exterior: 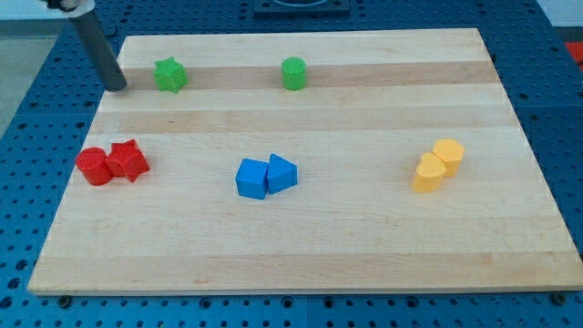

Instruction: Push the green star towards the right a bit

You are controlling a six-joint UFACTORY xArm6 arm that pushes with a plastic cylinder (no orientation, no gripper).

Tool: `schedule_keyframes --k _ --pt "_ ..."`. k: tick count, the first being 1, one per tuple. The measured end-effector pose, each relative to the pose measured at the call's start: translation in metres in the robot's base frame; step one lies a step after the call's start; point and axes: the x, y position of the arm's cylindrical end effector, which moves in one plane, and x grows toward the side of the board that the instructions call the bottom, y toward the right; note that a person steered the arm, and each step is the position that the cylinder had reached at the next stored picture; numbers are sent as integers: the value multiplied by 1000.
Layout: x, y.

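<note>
My tip (117, 87) sits near the surface's (301, 246) top-left corner, just left of the green star (169, 75), placed to shove it rightward; no jaws exist, nothing held.

The arm carrying the dark rod (98, 47) is cut off by the view's top edge, so the arm beyond the rod's pale mount cannot be seen. A dark fixture (301, 5) at the view's top centre is shown only as a sliver and cannot be identified. A small red object (577, 50) is clipped by the view's right edge. The wooden board (310, 246) has its lower right corner trimmed by that same edge. In the blue pair, the left blue block (251, 179) is possibly a cube, though its shape cannot be settled.
</note>
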Motion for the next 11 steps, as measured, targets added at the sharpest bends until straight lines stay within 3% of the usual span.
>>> schedule_keyframes --k 4,7,9,11 --pt "-23 42" --pt "4 46" --pt "-33 78" --pt "-26 106"
